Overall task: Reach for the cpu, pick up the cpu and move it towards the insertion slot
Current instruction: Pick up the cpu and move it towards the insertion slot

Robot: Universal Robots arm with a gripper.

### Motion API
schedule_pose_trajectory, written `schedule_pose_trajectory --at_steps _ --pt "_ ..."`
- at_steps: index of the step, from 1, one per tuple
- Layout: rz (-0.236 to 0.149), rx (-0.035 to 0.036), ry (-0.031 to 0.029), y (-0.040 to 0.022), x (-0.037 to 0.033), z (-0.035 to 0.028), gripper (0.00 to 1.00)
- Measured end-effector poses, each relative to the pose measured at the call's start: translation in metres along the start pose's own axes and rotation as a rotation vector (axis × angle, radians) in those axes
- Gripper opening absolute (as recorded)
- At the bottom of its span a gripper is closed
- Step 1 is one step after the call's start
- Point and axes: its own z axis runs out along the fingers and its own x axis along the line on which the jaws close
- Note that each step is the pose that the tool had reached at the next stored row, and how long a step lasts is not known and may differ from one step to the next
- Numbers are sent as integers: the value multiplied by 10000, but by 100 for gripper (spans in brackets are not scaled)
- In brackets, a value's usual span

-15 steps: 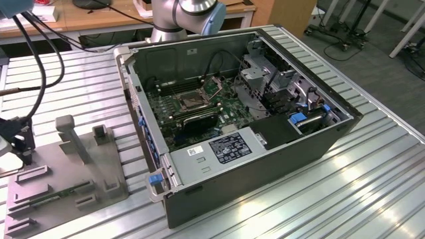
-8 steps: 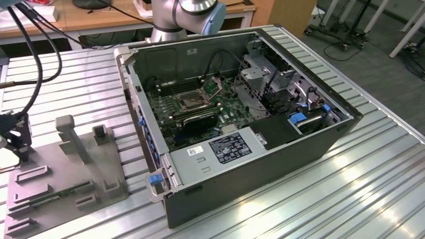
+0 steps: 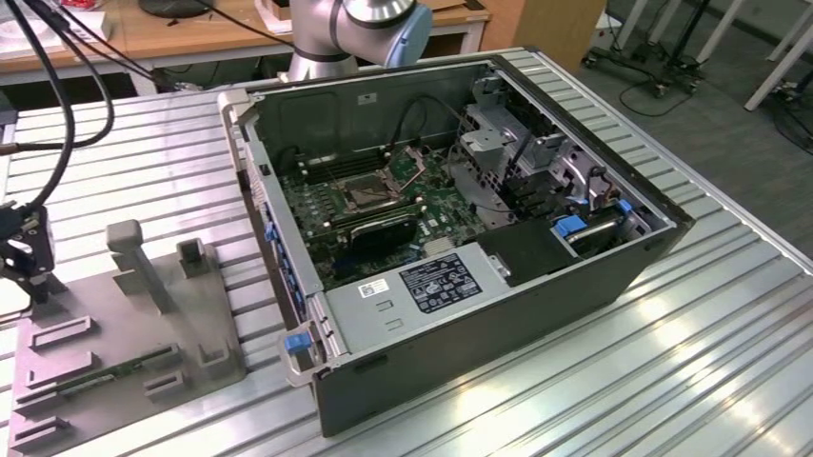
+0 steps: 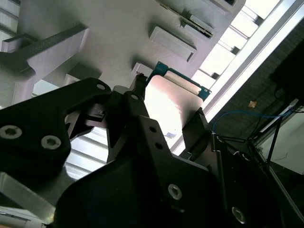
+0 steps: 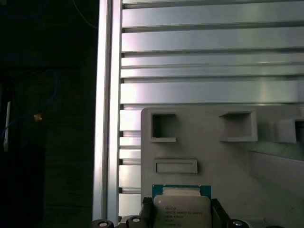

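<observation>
Gripper (image 4: 168, 114): clenched on two opposite edges of the chip (image 5: 181, 209), held between its fingers over the grey tray (image 5: 266, 161). Socket (image 3: 368, 195): well apart from the gripper, inside the computer case (image 3: 546, 314). We judge a level, edges-only carry best.

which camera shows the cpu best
The first wrist view: the cpu faces the camera squarely between the fingers. The second wrist view shows it slanted under glare; the exterior view leaves it too small to tell.
</observation>
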Motion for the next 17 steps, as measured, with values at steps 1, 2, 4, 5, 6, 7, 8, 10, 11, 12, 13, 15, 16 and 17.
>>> schedule_pose_trajectory --at_steps 1,2,4,5,6,7,8,10,11,12,13,15,16,17 --pt "0 0 0 1 0 -12 55" --pt "0 0 0 2 0 -24 55" --pt "0 0 0 3 -1 -49 55" --pt "0 0 0 4 -1 -61 55" --pt "0 0 0 4 -1 -73 55" --pt "0 0 0 5 -1 -84 55" --pt "0 0 1 6 -1 -96 55" --pt "0 0 0 7 -1 -117 55" --pt "0 0 0 7 -1 -125 55" --pt "0 0 0 8 -1 -134 55" --pt "0 0 1 8 -1 -143 55" --pt "0 0 0 9 -1 -155 55" --pt "0 -1 -2 9 -1 -155 55" --pt "0 -1 -2 9 -1 -156 55"
